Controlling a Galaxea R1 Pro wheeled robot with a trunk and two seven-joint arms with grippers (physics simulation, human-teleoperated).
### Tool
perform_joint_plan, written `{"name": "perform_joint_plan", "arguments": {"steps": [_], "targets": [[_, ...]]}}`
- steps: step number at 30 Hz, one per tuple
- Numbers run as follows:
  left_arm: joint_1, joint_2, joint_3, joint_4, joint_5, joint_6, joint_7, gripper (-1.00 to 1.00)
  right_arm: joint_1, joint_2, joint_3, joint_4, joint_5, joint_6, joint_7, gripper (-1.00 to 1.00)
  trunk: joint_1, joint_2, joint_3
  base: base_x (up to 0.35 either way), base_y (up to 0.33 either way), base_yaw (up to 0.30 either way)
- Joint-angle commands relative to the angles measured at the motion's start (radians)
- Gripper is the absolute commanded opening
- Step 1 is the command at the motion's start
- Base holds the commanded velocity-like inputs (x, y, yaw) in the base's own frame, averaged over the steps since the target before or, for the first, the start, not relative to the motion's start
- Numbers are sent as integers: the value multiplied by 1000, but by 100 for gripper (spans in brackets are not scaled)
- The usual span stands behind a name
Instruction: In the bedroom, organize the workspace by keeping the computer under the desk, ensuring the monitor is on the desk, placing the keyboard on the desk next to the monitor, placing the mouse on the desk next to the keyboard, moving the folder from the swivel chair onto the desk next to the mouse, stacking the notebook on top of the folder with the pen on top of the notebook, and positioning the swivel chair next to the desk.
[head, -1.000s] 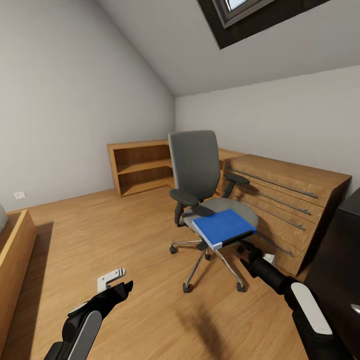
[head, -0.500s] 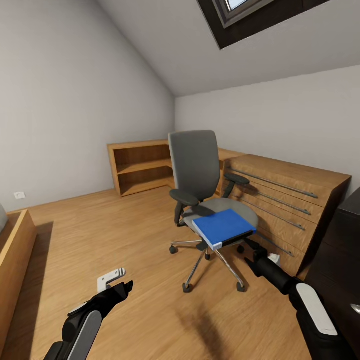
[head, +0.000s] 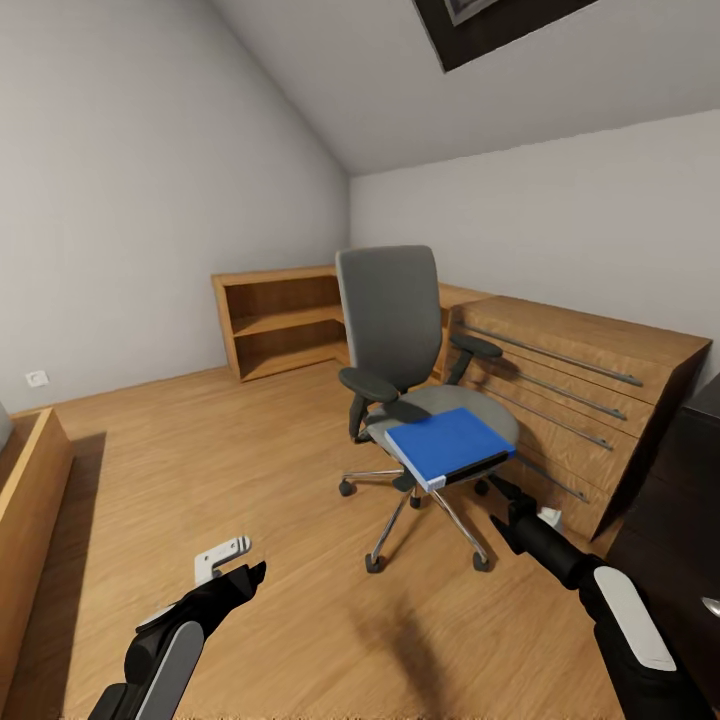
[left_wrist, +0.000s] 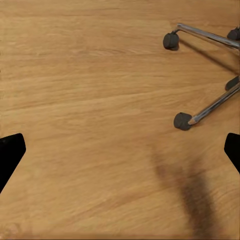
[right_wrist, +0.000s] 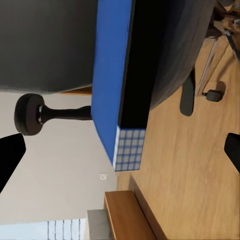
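Grey padded fabric covers the swivel chair, which stands on the light wooden floor on its chrome five-star base with dark casters. On the front part of its seat lies the flat bright-blue folder with white page edges, and it reaches a little over the seat's front edge. Behind the chair, along the wall, stands a light wooden drawer chest with long silver handles, and in the corner there is a low open wooden shelf. At the right edge a part of the glossy black desk is visible.

The right gripper is low, just in front of the folder's near edge and not touching it. In the right wrist view the folder is close ahead, and the two dark fingertips stand far apart at the picture's sides, so this pincer is wide and holds nothing. The left gripper hangs above the bare floor, well apart from the chair. The left wrist view shows its fingertips also spread wide over the floor, with the chair's chrome legs and casters nearby.
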Motion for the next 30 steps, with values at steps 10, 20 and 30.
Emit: {"name": "perform_joint_plan", "arguments": {"steps": [10,20,30], "targets": [[-1,0,-1,-1,10,2,9,100,-1,1,1,0,1,6,2,100,3,-2,-28,0,0,0],[-1,0,-1,1,11,1,-3,100,-1,3,1,2,3,5,2,100,3,-2,-28,39,17,0],[-1,0,-1,2,11,0,-3,100,-1,3,2,2,3,3,1,100,3,-2,-28,76,29,0]]}}
